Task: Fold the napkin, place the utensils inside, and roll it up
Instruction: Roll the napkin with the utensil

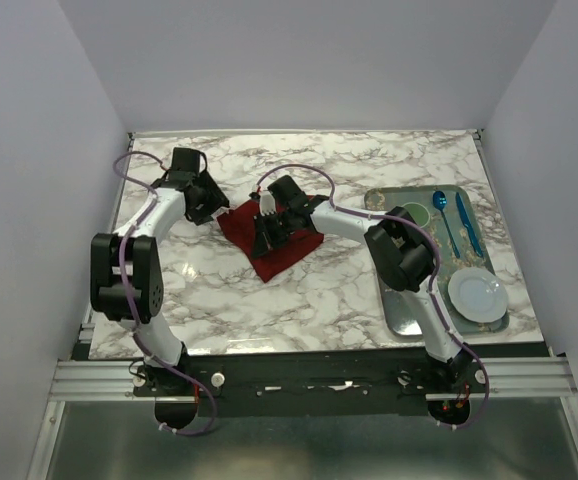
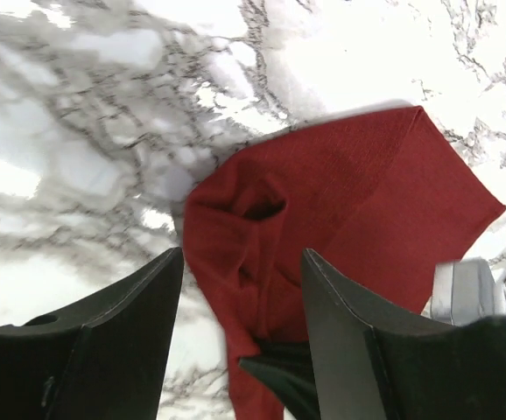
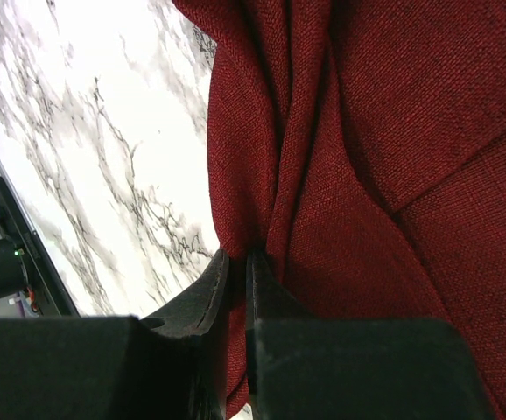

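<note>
The dark red napkin (image 1: 281,262) lies bunched on the marble table, left of centre. My left gripper (image 1: 212,208) hovers at its left corner. In the left wrist view the left gripper (image 2: 242,262) stands open, and the napkin (image 2: 358,192) lies between the spread fingers (image 2: 130,332) without being pinched. My right gripper (image 1: 269,238) sits on top of the cloth. In the right wrist view the right gripper (image 3: 235,262) is shut on a raised fold of the napkin (image 3: 393,131). Two utensils, a blue spoon (image 1: 447,225) and a second blue piece (image 1: 468,225), lie on the tray at the right.
A metal tray (image 1: 401,310) stands at the right side of the table, holding a green dish (image 1: 414,213) and a white plate (image 1: 476,295). White walls close in the table on the left, back and right.
</note>
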